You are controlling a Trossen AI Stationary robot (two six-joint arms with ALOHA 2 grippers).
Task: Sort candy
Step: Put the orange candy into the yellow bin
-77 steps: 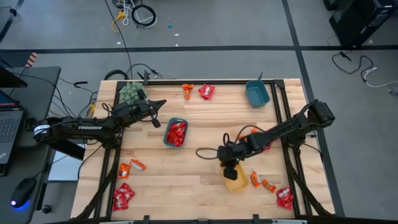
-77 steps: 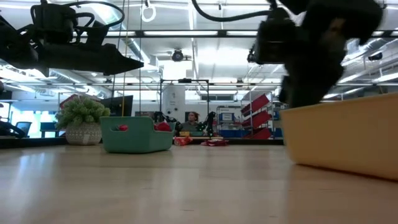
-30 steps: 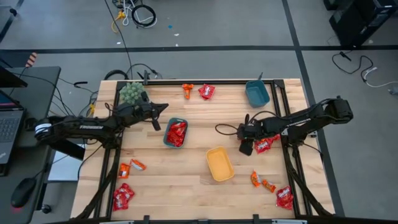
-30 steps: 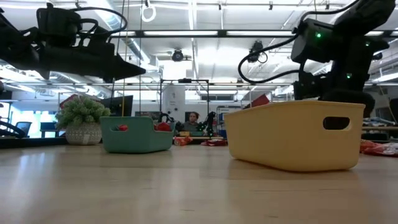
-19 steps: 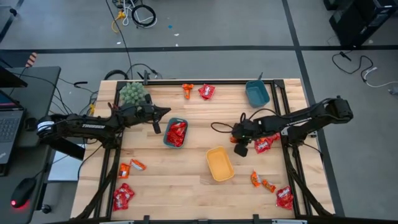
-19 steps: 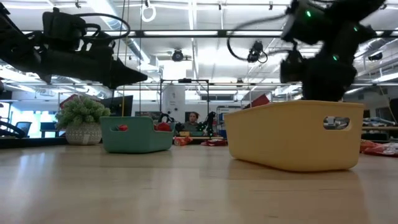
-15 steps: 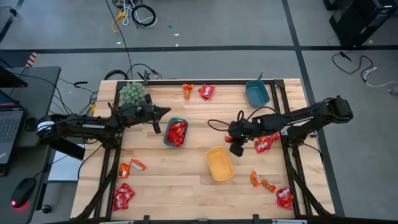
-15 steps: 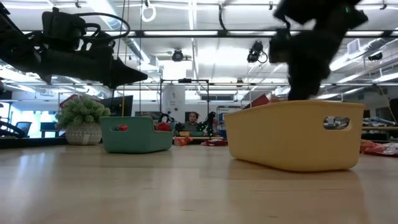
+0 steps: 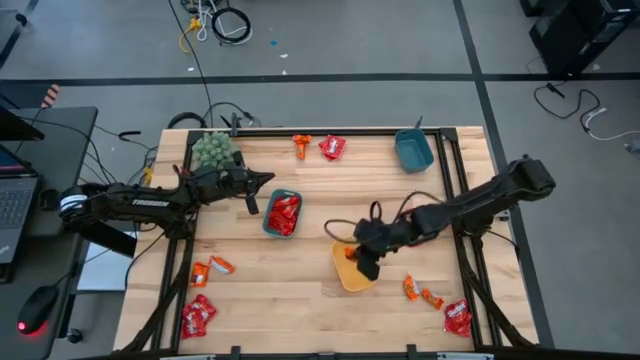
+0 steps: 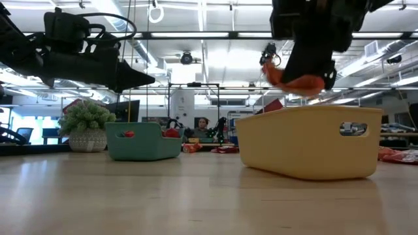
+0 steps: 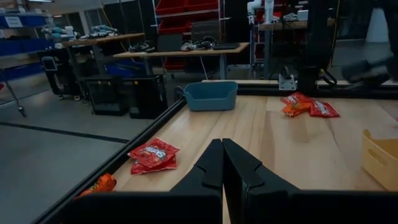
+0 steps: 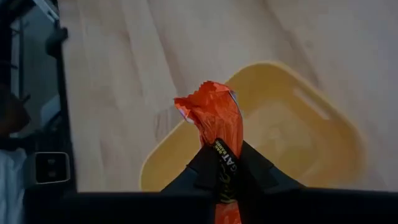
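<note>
Overhead looks straight down, low looks level across the table; both share the yellow tray (image 9: 352, 268) (image 10: 307, 140).

Grey floor (image 9: 330, 50), ceiling strip lights (image 10: 196, 35), red shelving (image 11: 186, 15).

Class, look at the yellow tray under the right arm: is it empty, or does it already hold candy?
Empty. The right wrist view shows the yellow tray with a bare floor; the orange candy is pinched in the right gripper above it, not yet dropped.

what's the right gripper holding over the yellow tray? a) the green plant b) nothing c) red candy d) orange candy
d: the right gripper is shut on an orange candy above the yellow tray, with the wrapper sticking out past its fingers.
</note>
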